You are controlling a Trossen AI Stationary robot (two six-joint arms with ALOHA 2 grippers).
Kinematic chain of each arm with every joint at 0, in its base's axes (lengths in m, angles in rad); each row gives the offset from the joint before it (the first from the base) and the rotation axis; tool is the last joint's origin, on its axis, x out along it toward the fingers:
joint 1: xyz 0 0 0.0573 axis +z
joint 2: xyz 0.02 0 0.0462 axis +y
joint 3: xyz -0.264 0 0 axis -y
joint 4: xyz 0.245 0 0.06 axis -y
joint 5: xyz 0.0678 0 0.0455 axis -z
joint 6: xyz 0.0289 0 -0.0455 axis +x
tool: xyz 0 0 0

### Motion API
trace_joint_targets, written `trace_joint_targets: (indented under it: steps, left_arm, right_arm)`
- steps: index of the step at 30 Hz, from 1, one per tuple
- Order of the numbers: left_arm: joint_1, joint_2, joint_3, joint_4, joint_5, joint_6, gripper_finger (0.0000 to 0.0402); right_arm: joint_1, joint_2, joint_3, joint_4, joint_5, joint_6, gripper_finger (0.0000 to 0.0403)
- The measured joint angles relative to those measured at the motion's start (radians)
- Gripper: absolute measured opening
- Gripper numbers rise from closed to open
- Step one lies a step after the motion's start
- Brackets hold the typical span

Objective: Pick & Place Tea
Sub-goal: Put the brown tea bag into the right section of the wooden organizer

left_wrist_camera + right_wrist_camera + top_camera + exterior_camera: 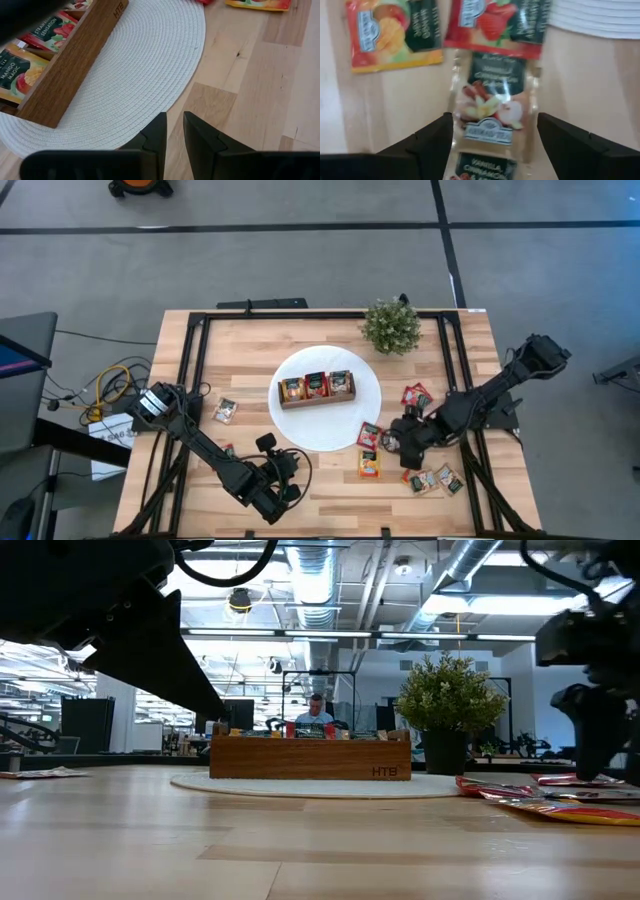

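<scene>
Tea sachets lie flat on the wooden table right of the white disc (335, 438): a red one (370, 434), an orange one (369, 465), a red pair (416, 396) and beige ones (433, 479). My right gripper (393, 442) hovers over them, pointing down, open wide. In the right wrist view a beige sachet (492, 112) lies between its fingers (432, 145), which stand on either side of it without touching. My left gripper (174, 122) waits near the disc's front edge, fingers almost together, holding nothing.
A brown wooden box (316, 389) with sachets in its compartments stands on the disc. A small green plant (391, 326) stands at the far edge. One beige sachet (225, 410) and a red one (228, 450) lie left of the disc.
</scene>
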Motion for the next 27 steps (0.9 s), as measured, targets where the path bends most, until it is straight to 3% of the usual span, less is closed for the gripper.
trace_joint_targets:
  steps: [11,14,23,27]
  left_arm:
    - [0.000,0.000,0.000,0.002,-0.001,-0.001,0.0057]
    - [0.000,0.000,0.000,0.003,-0.009,-0.001,0.0057]
    - [0.000,0.000,0.000,0.016,-0.018,-0.002,0.0057]
    - [0.000,0.000,0.000,0.079,-0.059,0.036,0.0057]
  right_arm:
    - [0.092,0.156,0.013,0.018,0.086,0.052,0.0266]
    - [0.109,0.149,0.015,0.020,0.110,0.051,0.0225]
    - [0.116,0.020,0.024,-0.006,0.116,0.034,0.0041]
    - [0.122,-0.033,0.024,0.014,0.178,0.033,0.0010]
